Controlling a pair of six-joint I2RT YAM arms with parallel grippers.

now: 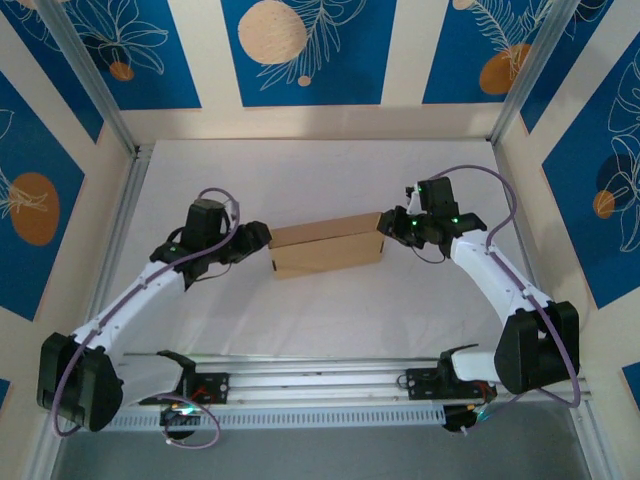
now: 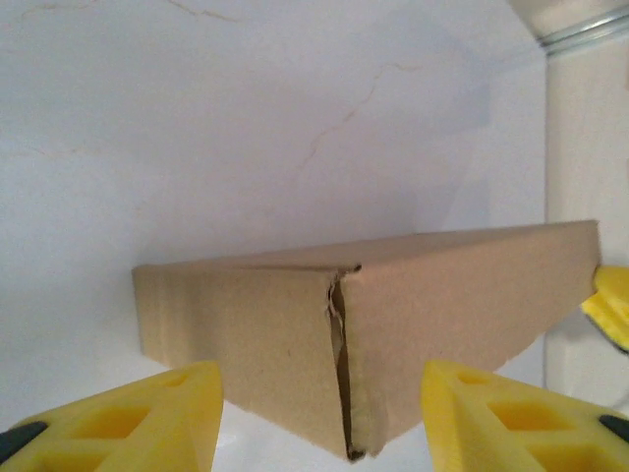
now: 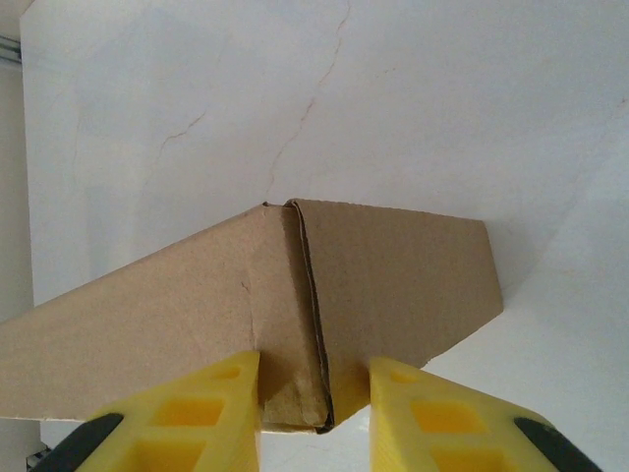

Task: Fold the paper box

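The paper box [image 1: 325, 248] is a closed, shallow brown cardboard block lying in the middle of the white table. My left gripper [image 1: 264, 240] is at its left end. In the left wrist view the box corner [image 2: 344, 334] with its split seam sits between the yellow fingers [image 2: 147, 413], which stand wide apart and clear of the cardboard, so my left gripper [image 2: 324, 423] is open. My right gripper [image 1: 392, 226] is at the right end. In the right wrist view its fingers [image 3: 201, 413] press both sides of the box corner [image 3: 314, 324], so my right gripper [image 3: 314, 408] is shut on it.
The white table [image 1: 320, 330] is ringed by tall walls with metal posts [image 2: 580, 29] at the corners. A rail with the arm bases [image 1: 320, 385] runs along the near edge. A yellow fingertip of the right gripper [image 2: 614, 305] shows past the box's far end.
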